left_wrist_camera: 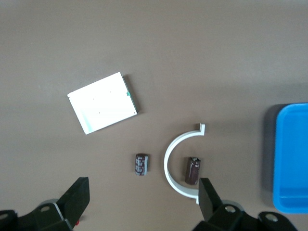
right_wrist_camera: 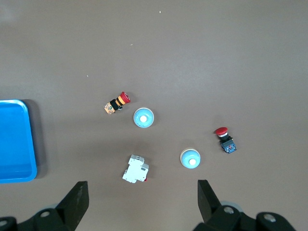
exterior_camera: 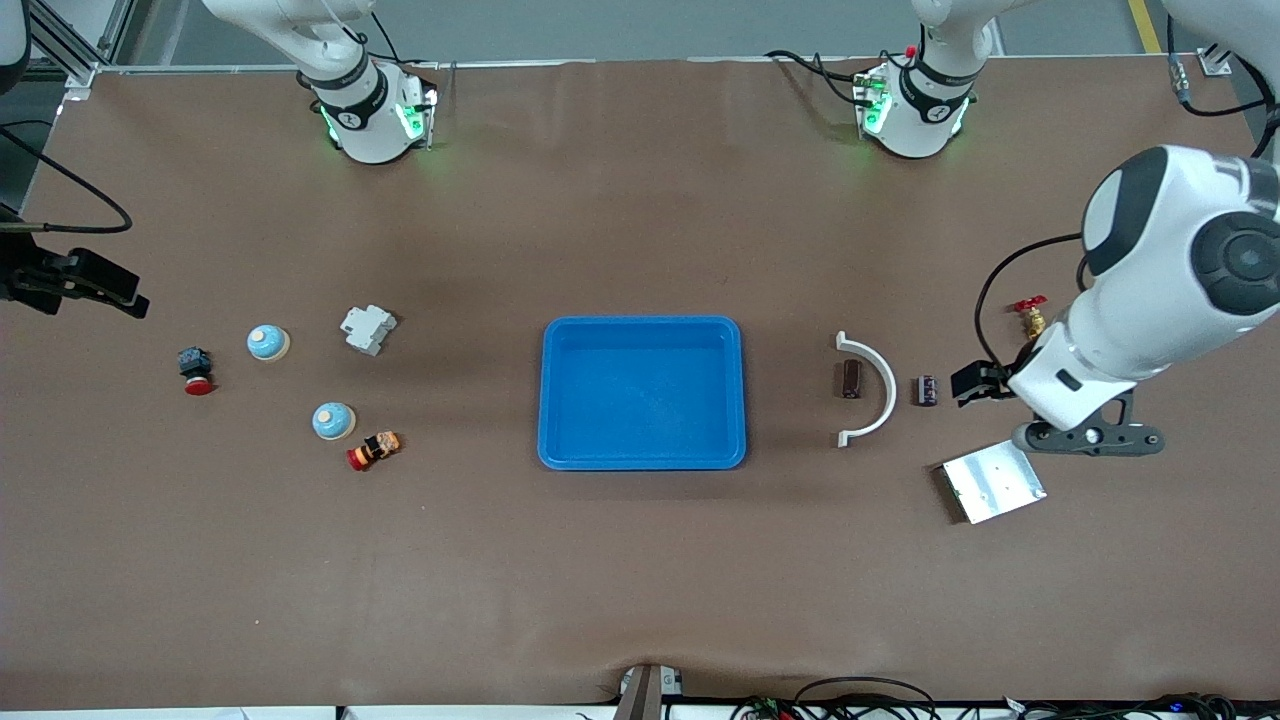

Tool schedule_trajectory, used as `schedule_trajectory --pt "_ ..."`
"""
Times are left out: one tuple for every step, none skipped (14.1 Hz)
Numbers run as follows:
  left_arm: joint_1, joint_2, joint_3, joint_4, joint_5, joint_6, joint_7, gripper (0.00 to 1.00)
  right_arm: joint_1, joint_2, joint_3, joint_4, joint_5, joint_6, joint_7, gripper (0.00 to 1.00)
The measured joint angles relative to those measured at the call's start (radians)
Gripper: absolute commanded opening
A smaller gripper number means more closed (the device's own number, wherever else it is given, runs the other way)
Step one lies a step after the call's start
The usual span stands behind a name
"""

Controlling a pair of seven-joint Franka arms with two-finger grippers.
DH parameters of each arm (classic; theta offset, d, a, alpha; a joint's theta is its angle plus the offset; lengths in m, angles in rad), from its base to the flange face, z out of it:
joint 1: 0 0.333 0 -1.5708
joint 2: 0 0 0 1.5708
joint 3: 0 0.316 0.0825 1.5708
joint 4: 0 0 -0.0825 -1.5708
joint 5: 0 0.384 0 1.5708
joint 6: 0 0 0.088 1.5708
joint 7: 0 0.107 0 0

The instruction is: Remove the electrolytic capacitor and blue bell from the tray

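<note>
Metal plate (exterior_camera: 993,482): flat, pale, shiny rectangle; nearest the front camera, at the left arm's end of the table.
Bells: two light-blue domes with cream knobs, at the right arm's end; one bell (exterior_camera: 333,420) nearer the camera, beside a red-capped orange-and-black push-button (exterior_camera: 373,450); the other bell (exterior_camera: 268,342) farther off.
Capacitors: small dark cylinders lying on their sides; the brown capacitor (exterior_camera: 851,379) sits inside the curve of a white plastic arc (exterior_camera: 872,389), the purple-banded capacitor (exterior_camera: 927,390) just outside it.
Tray (exterior_camera: 642,334): blue, smooth plastic, rounded corners, mid-table, nothing in it.
Red-button switch (exterior_camera: 197,370): dark body, red cap, near the farther bell.
Breaker (exterior_camera: 367,328): white, blocky.
Brass valve (exterior_camera: 1030,316): red handle.
Left gripper (left_wrist_camera: 140,199): fingers spread wide, holding nothing, over the table near the purple-banded capacitor.
Right gripper (right_wrist_camera: 141,201): fingers spread wide, holding nothing, above the bells' area.
</note>
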Motion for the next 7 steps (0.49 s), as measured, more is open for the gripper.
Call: schedule_trajectory --pt "-0.060 -0.032 0.088 0.000 -0.049 -0.012 0.043 1.00 0.000 0.000 0.000 0.000 0.000 0.000 0.000 1.00" --pt "-0.112 -0.061 0.163 0.000 -0.082 -0.030 0.076 1.00 0.000 0.000 0.000 0.000 0.000 0.000 0.000 1.00" --pt "-0.155 -0.085 0.220 0.001 -0.104 -0.048 0.097 1.00 0.000 0.000 0.000 0.000 0.000 0.000 0.000 1.00" --pt "-0.195 -0.104 0.269 0.000 -0.123 -0.062 0.109 1.00 0.000 0.000 -0.001 0.000 0.000 0.000 0.000 1.00" --pt "-0.236 -0.121 0.316 0.000 -0.139 -0.073 0.124 1.00 0.000 0.000 -0.001 0.000 0.000 0.000 0.000 1.00" --pt "-0.277 -0.136 0.362 0.001 -0.151 -0.088 0.146 1.00 0.000 0.000 -0.001 0.000 0.000 -0.001 0.000 1.00" --pt "-0.306 -0.151 0.396 0.001 -0.164 -0.104 0.167 1.00 0.000 0.000 -0.002 0.000 0.000 -0.001 0.000 1.00"
